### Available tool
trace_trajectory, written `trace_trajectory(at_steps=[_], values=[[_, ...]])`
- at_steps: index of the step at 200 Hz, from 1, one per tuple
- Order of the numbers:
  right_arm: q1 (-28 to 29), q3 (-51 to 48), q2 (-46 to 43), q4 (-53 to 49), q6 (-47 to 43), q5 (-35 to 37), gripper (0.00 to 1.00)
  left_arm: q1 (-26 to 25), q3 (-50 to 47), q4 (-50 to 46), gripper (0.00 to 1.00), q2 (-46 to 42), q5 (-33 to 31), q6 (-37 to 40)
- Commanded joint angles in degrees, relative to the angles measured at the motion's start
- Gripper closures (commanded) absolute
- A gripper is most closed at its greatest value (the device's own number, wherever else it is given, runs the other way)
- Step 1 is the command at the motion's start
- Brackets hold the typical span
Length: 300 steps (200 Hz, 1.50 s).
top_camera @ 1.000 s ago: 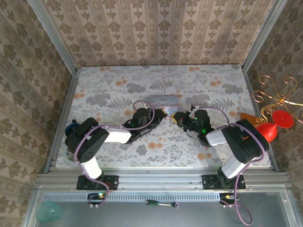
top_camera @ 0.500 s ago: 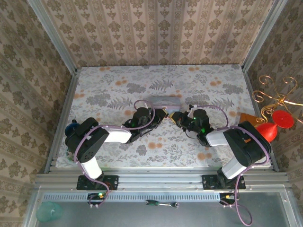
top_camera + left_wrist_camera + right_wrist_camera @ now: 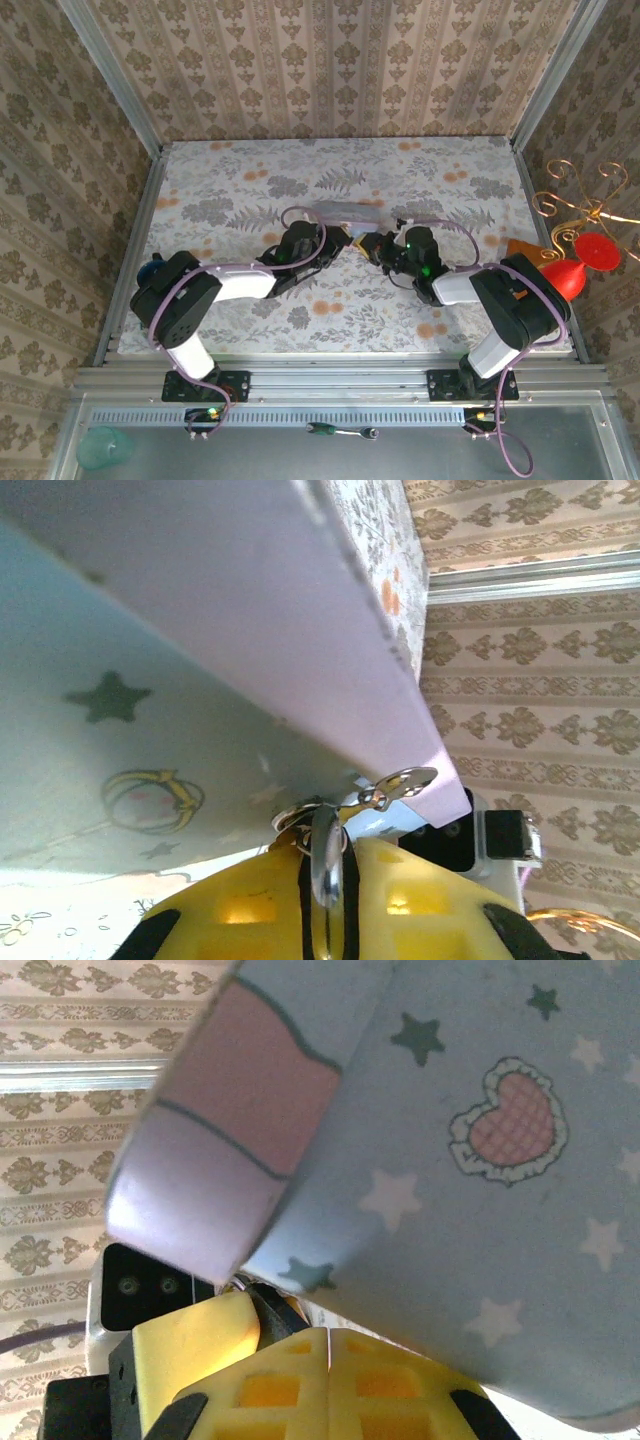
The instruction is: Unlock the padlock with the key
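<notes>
One padlock (image 3: pixel 324 875) shackle between left end effector (image 3: pixel 325 848) pads (image 3: pixel 400 880), beside tin (image 3: pixel 200 630).

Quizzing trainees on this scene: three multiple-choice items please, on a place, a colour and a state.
1. The green-handled tool lies: A on the near metal ledge; B on the floral tabletop; C hung on the wall.
2. The heart on the tin is: A green; B pink; C black.
3. The right pincer is: A wide open; B shut; C half open.
Key: A, it rests on the grey ledge; B, pink checks fill it; B, its yellow pads meet.
</notes>
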Motion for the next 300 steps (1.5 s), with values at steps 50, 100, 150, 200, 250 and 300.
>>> trace_trajectory(at_steps=[50, 100, 150, 200, 250, 300], values=[[3.85, 8.22, -2.82, -6.21, -7.85, -8.44, 1.0, -2.23, 1.3, -8.19, 1.0, -4.45, 6.66, 4.25], [3.41, 7.75, -0.96, -8.7, -9.47, -9.98, 0.81, 0.78, -1.93, -10.42, 1.0, -7.68, 5.75, 4.66], [3.4, 7.75, -1.97, -13.44, -15.77, -10.39, 0.65, 4.21, -3.51, -17.72, 1.0, -11.88, 4.27, 8.38], [3.57, 6.5, -8.71, -25.57, -30.55, -6.08, 0.61, 7.83, -3.19, -25.07, 1.0, -15.35, 3.34, 13.08], [7.76, 5.67, -15.66, -31.43, -45.18, -1.0, 0.61, 6.88, -0.62, -30.86, 1.0, -13.37, 0.98, 15.96], [14.82, -4.61, -19.77, -17.72, -62.53, 7.78, 0.61, 4.98, 3.95, -41.68, 1.0, -11.05, -2.5, 18.7]])
